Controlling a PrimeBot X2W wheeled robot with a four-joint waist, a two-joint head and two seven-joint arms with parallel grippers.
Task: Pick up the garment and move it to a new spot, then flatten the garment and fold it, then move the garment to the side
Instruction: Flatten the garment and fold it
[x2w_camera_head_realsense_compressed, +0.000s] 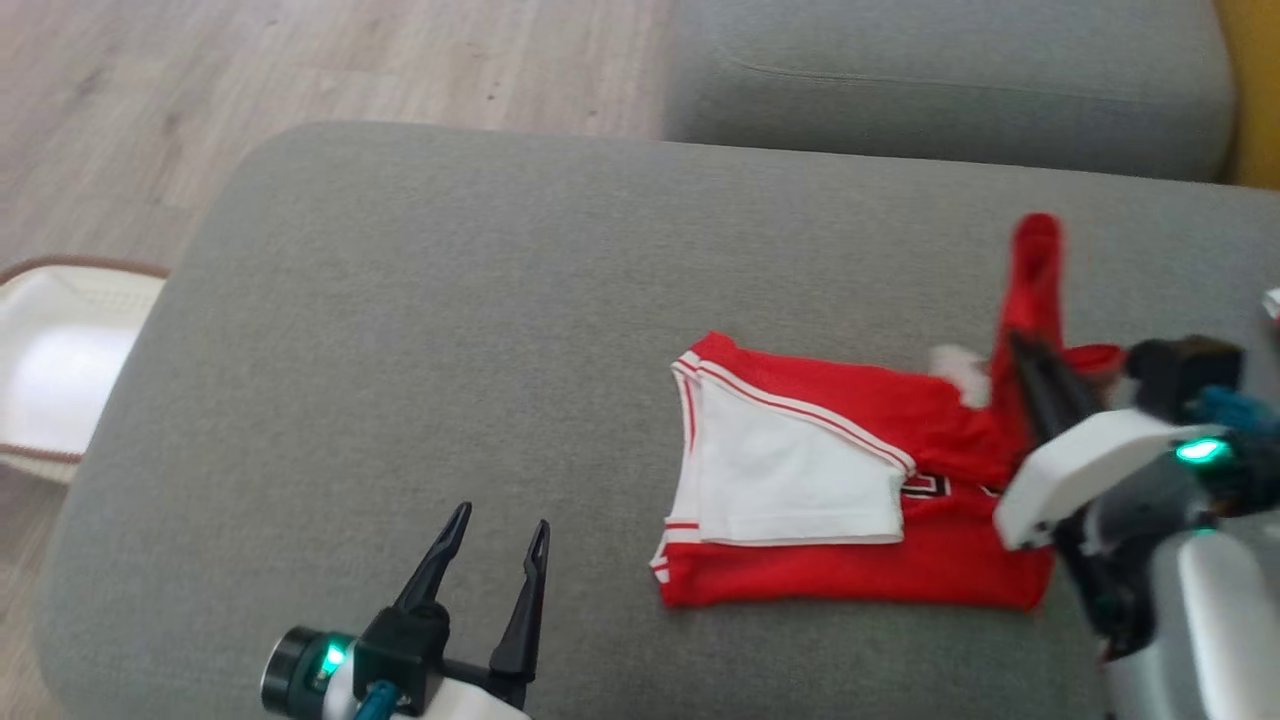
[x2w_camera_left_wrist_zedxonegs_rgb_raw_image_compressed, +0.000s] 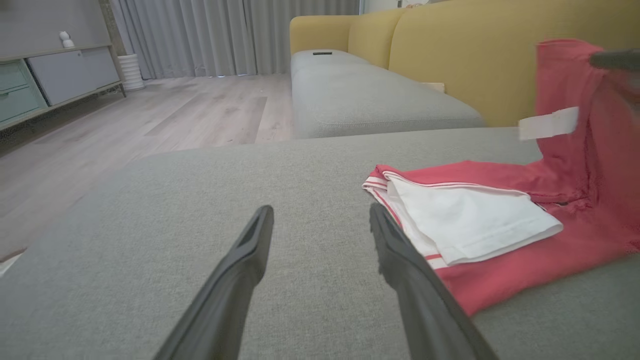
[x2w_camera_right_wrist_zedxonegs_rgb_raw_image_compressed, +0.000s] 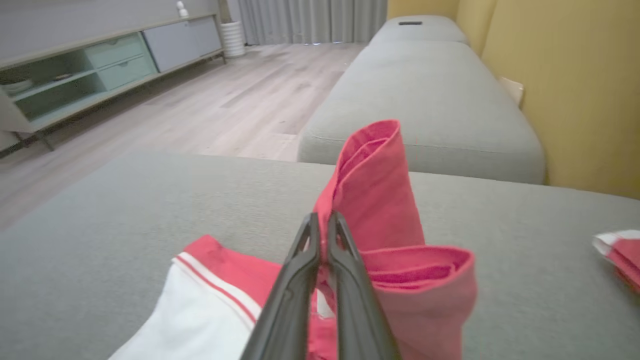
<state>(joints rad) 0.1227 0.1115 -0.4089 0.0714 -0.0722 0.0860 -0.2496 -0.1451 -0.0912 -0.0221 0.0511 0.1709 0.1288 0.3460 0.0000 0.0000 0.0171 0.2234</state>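
One edge of the red-and-white fabric jersey (x2w_camera_head_realsense_compressed: 850, 580) stands up at three o'clock, pinched in the right hand (x2w_camera_right_wrist_zedxonegs_rgb_raw_image_compressed: 322, 220), likely for folding. The left hand (x2w_camera_head_realsense_compressed: 502, 518) idles wide-open.

The left gripper (x2w_camera_head_realsense_compressed: 502, 517) sits low at the left, its two dark fingers spread wide and pointing forward, with nothing between them. The right gripper (x2w_camera_head_realsense_compressed: 1015, 345) is at the right and lifted a little, its white wrist (x2w_camera_head_realsense_compressed: 1090, 470) coming in from the lower right. Its fingers are pressed together and pinch a fold of the garment (x2w_camera_right_wrist_zedxonegs_rgb_raw_image_compressed: 380, 200).
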